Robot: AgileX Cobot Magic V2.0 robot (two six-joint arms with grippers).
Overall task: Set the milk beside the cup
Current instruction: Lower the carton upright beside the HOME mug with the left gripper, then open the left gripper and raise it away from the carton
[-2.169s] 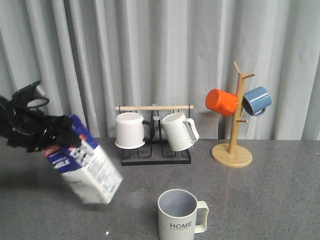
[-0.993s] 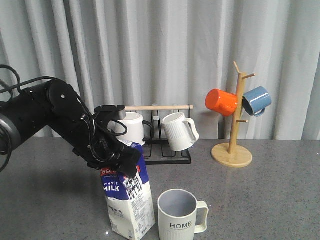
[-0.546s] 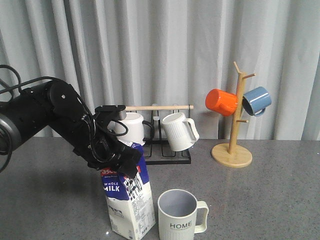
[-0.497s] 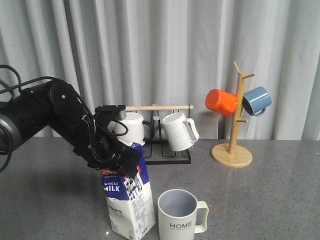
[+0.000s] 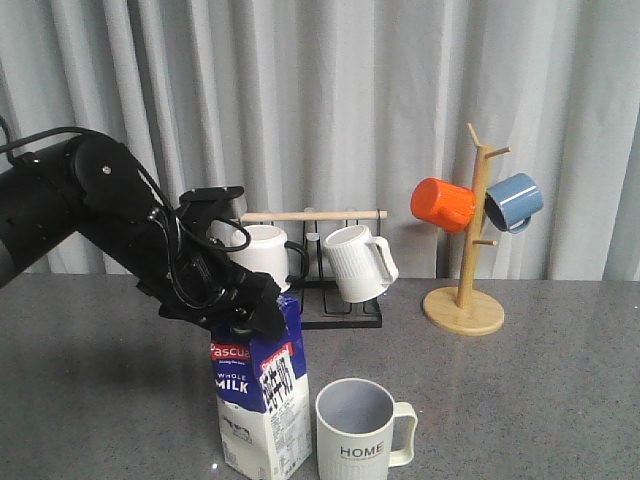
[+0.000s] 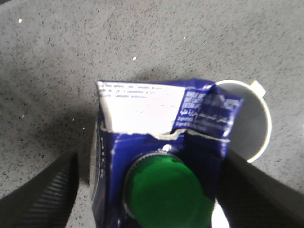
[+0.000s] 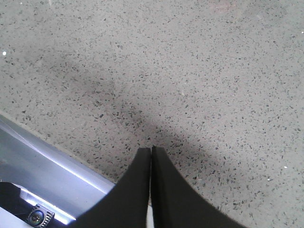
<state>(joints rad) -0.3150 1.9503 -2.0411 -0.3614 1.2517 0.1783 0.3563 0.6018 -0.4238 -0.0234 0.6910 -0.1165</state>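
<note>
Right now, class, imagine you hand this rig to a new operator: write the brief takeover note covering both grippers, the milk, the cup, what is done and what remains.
Left gripper: open, its fingers spread either side of the milk's top, apparently clear of it.
Right gripper: shut, empty, over bare table.
Milk: standing upright on the table, close beside the left of the HOME cup in the front view.
Done: carton placed next to the cup and apparently let go.
Left: lift the left arm straight up clear of the green cap without tipping the carton, then retract.
</note>
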